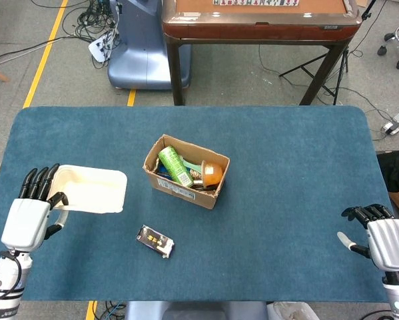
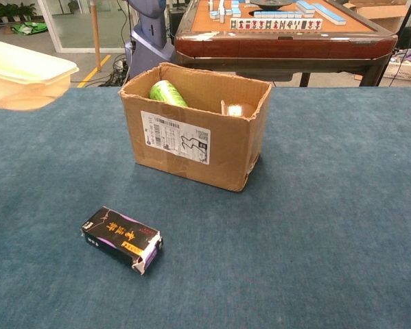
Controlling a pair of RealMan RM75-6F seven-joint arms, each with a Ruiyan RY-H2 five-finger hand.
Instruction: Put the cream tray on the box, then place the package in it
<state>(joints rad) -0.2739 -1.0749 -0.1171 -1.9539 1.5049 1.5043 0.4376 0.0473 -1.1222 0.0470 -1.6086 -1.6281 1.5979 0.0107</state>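
Cardboard box (image 1: pixel 186 172), brown and open-topped with a green can among its contents, sits mid-table on the blue felt tabletop (image 1: pixel 286 153). To its left my left hand (image 1: pixel 27 217) grips the cream plastic tray (image 1: pixel 89 189) at its edge, raised. Nearer me lies the small black package (image 2: pixel 121 238). My right hand (image 1: pixel 384 241) holds nothing, fingers loosely curled, apart.

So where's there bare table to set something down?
Free: the wide stretch between the box and the right hand, and the strip behind the box. Tighter on the left, where the left hand holds the tray near the package.
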